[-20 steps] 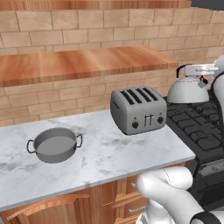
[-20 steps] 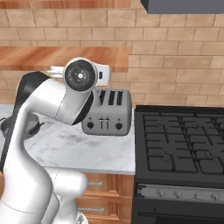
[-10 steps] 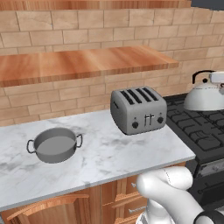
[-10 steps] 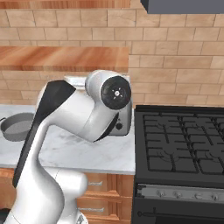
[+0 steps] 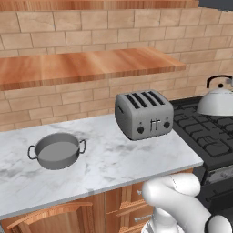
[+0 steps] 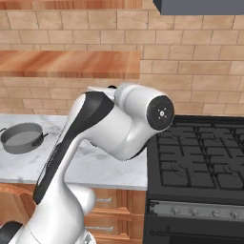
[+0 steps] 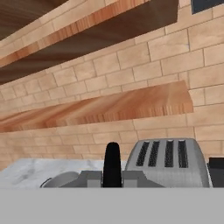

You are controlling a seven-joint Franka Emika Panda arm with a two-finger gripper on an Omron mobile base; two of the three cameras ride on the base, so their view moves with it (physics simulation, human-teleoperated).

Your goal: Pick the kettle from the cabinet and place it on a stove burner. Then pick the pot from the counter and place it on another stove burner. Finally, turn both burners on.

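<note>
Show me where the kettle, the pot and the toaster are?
kettle point(image 5: 217, 103), left base view, on its silver dome.
pot point(image 5: 57, 150), left base view, on its inner bottom.
toaster point(image 5: 148, 122), left base view, on its front face.

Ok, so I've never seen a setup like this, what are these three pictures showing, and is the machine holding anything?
This is a computer-rendered kitchen with a white robot arm on a driving base. Two pictures come from cameras on the base, behind the arm to its left and right. The third comes from a camera on the hand, looking along the end effector. On the white marble counter stand a grey toaster and a shallow grey pot. A wooden shelf runs along the brick wall, and a black stove sits to the right. The end effector is shut, and the thin black bar between its fingers looks like the handle of the silver kettle, seen over the stove in the left picture, so it seems to hold the kettle.
</note>
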